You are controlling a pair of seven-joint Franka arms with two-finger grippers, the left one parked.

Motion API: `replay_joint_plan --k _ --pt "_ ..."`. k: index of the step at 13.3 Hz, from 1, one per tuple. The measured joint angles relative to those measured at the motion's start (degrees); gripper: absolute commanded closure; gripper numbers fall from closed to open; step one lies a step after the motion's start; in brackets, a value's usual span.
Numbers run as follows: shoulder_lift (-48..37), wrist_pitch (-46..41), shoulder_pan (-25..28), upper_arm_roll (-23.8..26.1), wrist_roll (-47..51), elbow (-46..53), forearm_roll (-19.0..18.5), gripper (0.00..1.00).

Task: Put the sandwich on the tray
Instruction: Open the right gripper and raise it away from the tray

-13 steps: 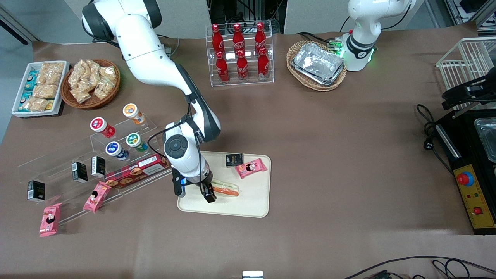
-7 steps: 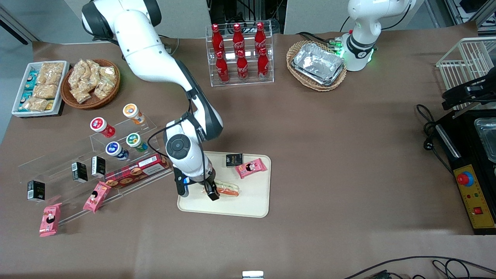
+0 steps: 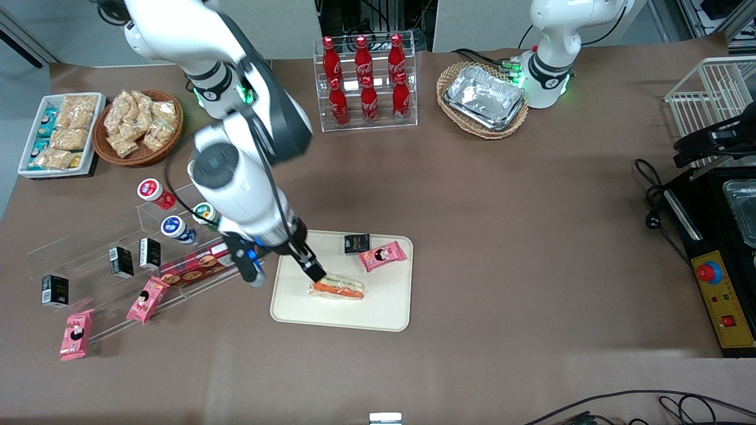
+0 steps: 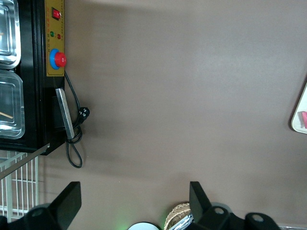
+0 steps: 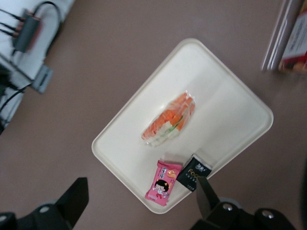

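The sandwich (image 3: 338, 288) (image 5: 169, 120), a clear-wrapped wedge with orange and green filling, lies flat on the cream tray (image 3: 378, 304) (image 5: 225, 115), nearer the front camera than the two small packets there. My gripper (image 3: 282, 274) (image 5: 141, 196) hangs open and empty high above the tray's edge toward the working arm's end. It is apart from the sandwich, and nothing sits between its dark fingers (image 5: 76, 197).
A pink snack packet (image 3: 383, 255) and a black packet (image 3: 357, 243) also lie on the tray. A clear stand with cans and a red cookie box (image 3: 201, 262) stands close beside the tray. A cola rack (image 3: 367, 82) and a basket of foil trays (image 3: 483, 97) sit farther back.
The gripper was low at the sandwich's end. It has since risen with its fingers spread. The sandwich stays on the tray.
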Motion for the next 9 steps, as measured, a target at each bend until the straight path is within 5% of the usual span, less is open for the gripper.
replay_joint_plan --k 5,9 --pt "-9.8 -10.3 -5.2 0.7 -23.7 -0.2 -6.9 0.00" --pt "-16.1 -13.7 -22.4 11.9 -38.4 -3.2 -9.9 0.00"
